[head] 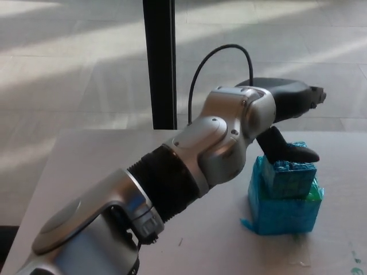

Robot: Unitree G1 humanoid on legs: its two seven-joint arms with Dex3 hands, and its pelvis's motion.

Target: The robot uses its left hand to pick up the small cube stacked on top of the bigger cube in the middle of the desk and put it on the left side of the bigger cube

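left hand (285, 112): above and just behind the small cube, palm down – thumb (289, 150) hangs down in front of the cube's top, on the near side, touching or nearly so; the other fingers reach past it on the far side. Spread apart, clasping nothing yet.
small cube (288, 177): directly under the left hand, stacked on the bigger cube, upright, a little right of centre on it.
bigger cube (282, 211): below the small one, on the desk (86, 166), under the hand.
key relation: cube lies straight down from the palm – my read is the hand needs only a short drop and a closing of the fingers round the small cube's sides.
long axis: cube roughly equal-sided, none to speak of.
nearer hand: left; right not visible.
drop spot: bare desk on the arm's side of the bigger cube, under the silver forearm (218, 140).
writing/brands: none readable – both cubes wrapped in crinkled blue-green film, no labels.
step: reach still under way, grasp not yet made.
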